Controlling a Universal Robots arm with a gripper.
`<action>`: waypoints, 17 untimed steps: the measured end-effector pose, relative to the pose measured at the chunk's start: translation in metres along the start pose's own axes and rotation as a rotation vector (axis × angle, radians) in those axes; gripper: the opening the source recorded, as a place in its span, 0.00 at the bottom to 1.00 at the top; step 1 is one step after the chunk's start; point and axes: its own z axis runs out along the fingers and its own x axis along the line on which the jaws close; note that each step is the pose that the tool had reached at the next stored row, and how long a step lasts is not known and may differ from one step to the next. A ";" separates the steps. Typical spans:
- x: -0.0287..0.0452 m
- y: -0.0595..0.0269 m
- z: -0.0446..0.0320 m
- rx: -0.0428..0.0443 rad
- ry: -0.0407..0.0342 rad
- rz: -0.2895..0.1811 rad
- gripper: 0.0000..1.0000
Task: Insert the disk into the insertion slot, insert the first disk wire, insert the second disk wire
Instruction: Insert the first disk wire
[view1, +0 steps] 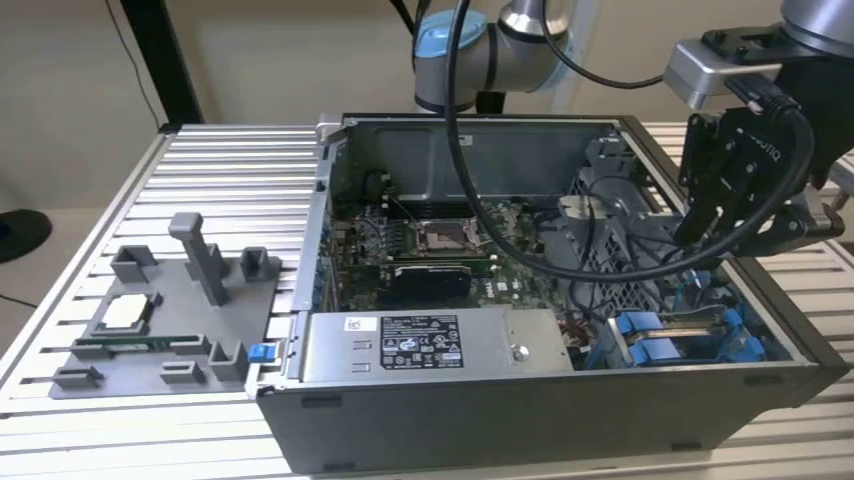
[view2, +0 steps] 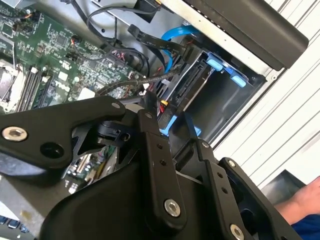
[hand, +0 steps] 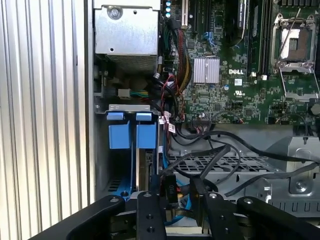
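In the exterior view, the black two-fingered pincer (view1: 727, 235) hangs above the right-hand edge of the open grey metal computer case (view1: 534, 410), which stands on the ribbed aluminium surface (view1: 227, 170). Just below the pincer lies the insertion slot (view1: 747, 345), a narrow grey metal bay with blue plastic rails. The disk (view1: 687, 322), a flat silver-grey drive in a bright blue plastic carrier, already appears to sit in it.

In the second wrist view, the pincer (view2: 170, 122) points at the insertion slot (view2: 227, 107). The disk (view2: 192, 85) is seated there just beyond the fingertips, with its blue tabs outward. A small black plastic plug (view2: 165, 107) on a thin blue wire (view2: 175, 32) lies at the fingertips.

In the first wrist view, the fingers (hand: 150, 210) of the pincer (hand: 175, 189) stand apart with the plug (hand: 169, 187) between them. It rests against one finger and a gap remains on the other side, so the pincer reads as open and not yet clamped. The disk (hand: 145, 137) is ahead of the pincer, beside the green circuit board (hand: 240, 90).

As I judge it, the disk is dense, rigid and sensitive to knocks, so it is best pushed or held by its blue carrier rather than its bare faces. The wire is light and limp and will flop if held by the cord. The stiff plug body is the place to grip, squarely across its flat sides, because it is small, smooth and likely to twist.
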 end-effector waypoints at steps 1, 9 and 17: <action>0.0009 0.0000 -0.0001 0.0000 -0.0008 0.000 1.00; 0.0025 0.0004 0.0008 0.0006 -0.0026 0.000 1.00; 0.0030 0.0007 0.0013 0.0010 -0.0060 0.000 1.00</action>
